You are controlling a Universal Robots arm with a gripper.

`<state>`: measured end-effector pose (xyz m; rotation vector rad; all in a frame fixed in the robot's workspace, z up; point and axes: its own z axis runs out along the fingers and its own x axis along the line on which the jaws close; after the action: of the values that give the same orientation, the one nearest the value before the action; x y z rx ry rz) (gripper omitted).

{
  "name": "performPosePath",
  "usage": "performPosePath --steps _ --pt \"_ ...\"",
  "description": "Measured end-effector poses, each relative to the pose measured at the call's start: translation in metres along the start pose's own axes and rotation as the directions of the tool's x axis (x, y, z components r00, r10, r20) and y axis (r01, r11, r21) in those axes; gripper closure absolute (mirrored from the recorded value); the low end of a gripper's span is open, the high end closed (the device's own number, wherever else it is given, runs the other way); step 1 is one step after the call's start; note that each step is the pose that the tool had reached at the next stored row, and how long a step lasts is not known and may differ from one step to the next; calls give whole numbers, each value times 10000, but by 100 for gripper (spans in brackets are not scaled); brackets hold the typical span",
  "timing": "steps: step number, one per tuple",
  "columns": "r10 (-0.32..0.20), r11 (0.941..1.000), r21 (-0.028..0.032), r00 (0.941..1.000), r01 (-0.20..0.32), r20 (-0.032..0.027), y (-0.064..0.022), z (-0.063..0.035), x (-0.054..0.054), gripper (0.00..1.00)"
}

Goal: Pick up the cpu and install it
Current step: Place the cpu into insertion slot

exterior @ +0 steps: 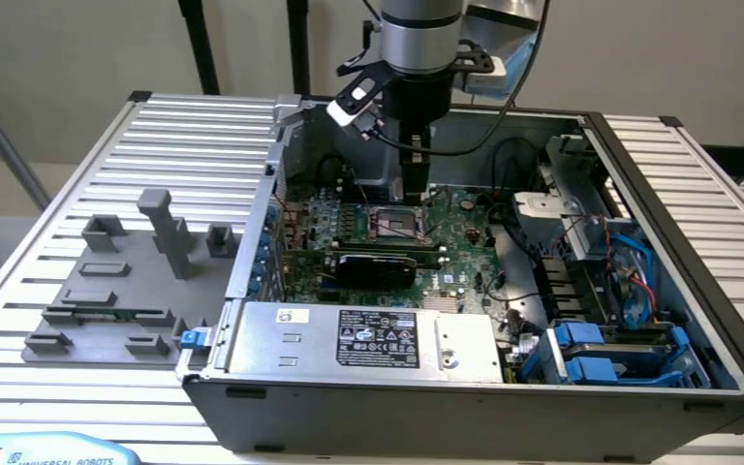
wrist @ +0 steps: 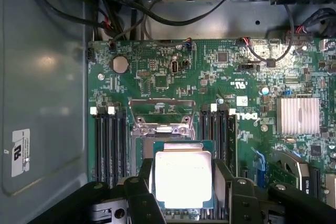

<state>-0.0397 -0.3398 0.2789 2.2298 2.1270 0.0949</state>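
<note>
While the cpu [wrist: 182,179] is clamped by the gripper [exterior: 414,194], the socket [exterior: 394,225], centre of the exterior view, is flanked by memory slots [wrist: 110,140] and partly hidden.

In the wrist view one edge of the cpu [wrist: 182,178] is just inside the picture's border. The cpu covers most of the socket [wrist: 160,124] beneath, so whether the two touch cannot be told. The black fingers [wrist: 143,179] flanking it are cut off by the same border. In the exterior view the arm [exterior: 418,29] runs out past the upper edge, the power supply label [exterior: 378,338] is too small to read, and a blue-and-white plate [exterior: 49,453] is cut by the lower edge
</note>
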Motion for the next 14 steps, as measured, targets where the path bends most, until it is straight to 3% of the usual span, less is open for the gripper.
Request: performPosePath --steps 2,3,4,6,8,14 --pt "10 10000 9 10000 -10 3 -52 11 -3 45" --pt "10 10000 35 10000 -10 2 -123 24 -6 45" --pt "10 10000 62 10000 -10 4 -139 50 -7 45" --pt "11 10000 68 10000 -11 4 -142 79 -7 45" --pt "0 10000 91 10000 0 2 -150 174 -5 45" --pt "0 9999 111 10000 0 5 -145 261 7 45"
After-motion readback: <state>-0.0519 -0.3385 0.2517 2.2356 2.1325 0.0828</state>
